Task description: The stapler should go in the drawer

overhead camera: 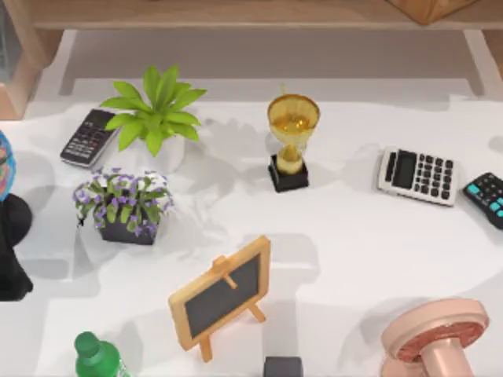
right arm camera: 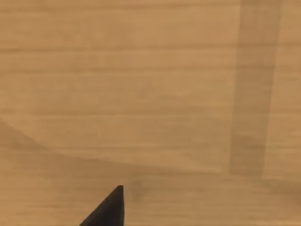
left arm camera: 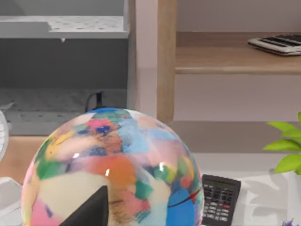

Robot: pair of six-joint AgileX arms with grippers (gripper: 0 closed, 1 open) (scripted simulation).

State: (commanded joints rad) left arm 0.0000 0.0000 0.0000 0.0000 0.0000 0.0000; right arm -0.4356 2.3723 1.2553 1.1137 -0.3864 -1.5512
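Progress: can't judge. I can't place stapler or drawer from here; could already be shut away, could be waiting off-frame. Left gripper (left arm camera: pixel 91 209) hangs close against globe (left arm camera: pixel 113 165) at table's left edge; right gripper (right arm camera: pixel 110 209) faces wood panel (right arm camera: pixel 141 94). Grip state of either: cannot tell. Clutter mid-table: trophy (overhead camera: pixel 292 141), chalkboard (overhead camera: pixel 222 296), flower pot (overhead camera: pixel 126 206), calculator (overhead camera: pixel 416 175). Globe blocks left arm's way.
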